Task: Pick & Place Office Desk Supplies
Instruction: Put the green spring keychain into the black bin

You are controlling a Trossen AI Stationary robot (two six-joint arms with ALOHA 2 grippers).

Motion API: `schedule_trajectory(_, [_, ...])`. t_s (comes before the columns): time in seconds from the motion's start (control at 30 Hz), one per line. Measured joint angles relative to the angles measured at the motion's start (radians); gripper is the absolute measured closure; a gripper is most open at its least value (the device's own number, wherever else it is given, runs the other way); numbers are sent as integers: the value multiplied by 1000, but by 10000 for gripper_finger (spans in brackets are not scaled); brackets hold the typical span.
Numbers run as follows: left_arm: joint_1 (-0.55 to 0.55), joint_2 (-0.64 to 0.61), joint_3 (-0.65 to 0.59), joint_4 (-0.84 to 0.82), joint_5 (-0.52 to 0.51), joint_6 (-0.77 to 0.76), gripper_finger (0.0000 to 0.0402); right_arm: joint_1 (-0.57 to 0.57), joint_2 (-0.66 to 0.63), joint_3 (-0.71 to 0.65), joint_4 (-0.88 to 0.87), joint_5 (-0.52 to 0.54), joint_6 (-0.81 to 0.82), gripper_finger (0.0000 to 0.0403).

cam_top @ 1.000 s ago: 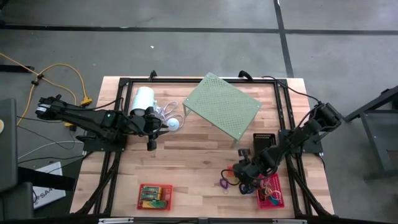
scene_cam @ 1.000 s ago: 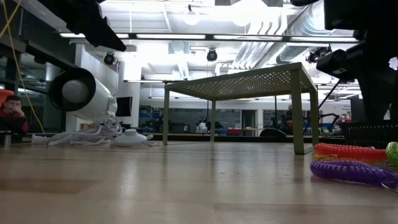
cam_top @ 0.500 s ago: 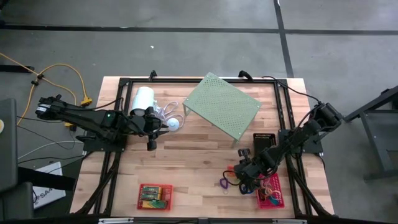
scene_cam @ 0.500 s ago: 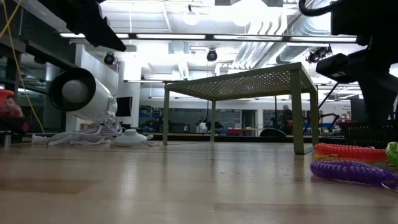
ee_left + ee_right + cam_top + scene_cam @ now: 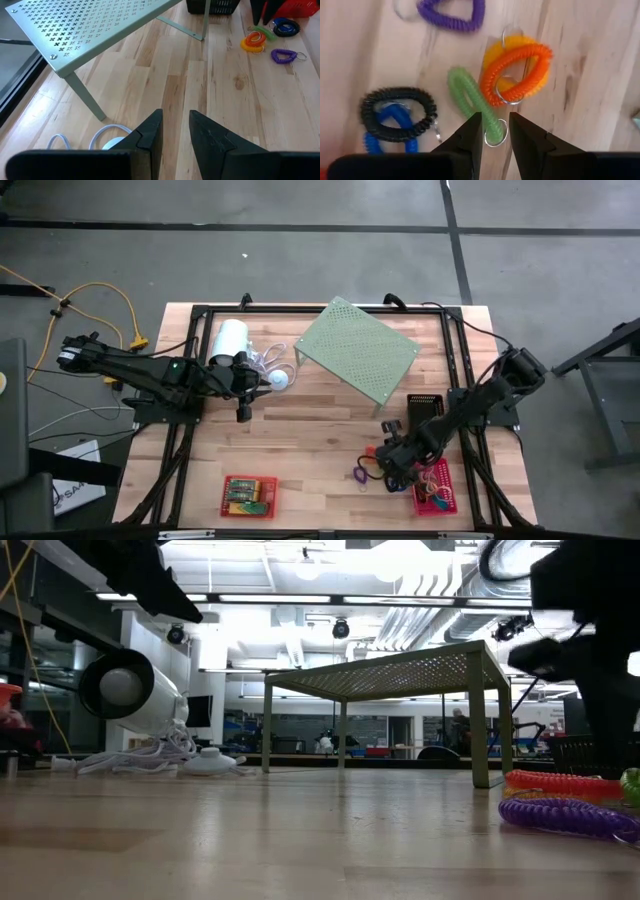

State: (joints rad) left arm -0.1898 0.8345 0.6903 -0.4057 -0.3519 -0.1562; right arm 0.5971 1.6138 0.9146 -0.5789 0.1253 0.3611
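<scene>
The right gripper [image 5: 491, 131] hangs straight over a huddle of coil loops on the table, its fingers drawn close with only a thin slot between them and nothing pinched. Directly past the fingertips lies the green coil [image 5: 471, 101], a long narrow loop whose long axis runs slantwise away from the fingers, its near end with a small metal ring sitting right at the slot. So the coming move looks like a straight drop onto that near end, with the fingers first needing to spread and to close across the coil's narrow width, not along it. Just beside it, the orange coil [image 5: 517, 72] lies over a yellow one; on the other side a black coil [image 5: 397, 114] sits on a blue one; farthest off is the purple coil [image 5: 452, 11]. In the high view this cluster lies just beside the red basket [image 5: 436, 488]. The left gripper [image 5: 174, 131], fingers also nearly together and empty, waits well apart near the white cylinder [image 5: 230, 340], so the right arm is clearly the nearer one.
</scene>
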Motion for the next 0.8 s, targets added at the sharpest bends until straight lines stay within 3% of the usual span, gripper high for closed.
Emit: schedule_trajectory(0.8, [0, 0, 0, 3, 0, 0, 313, 5, 60, 0, 44, -47, 10, 317])
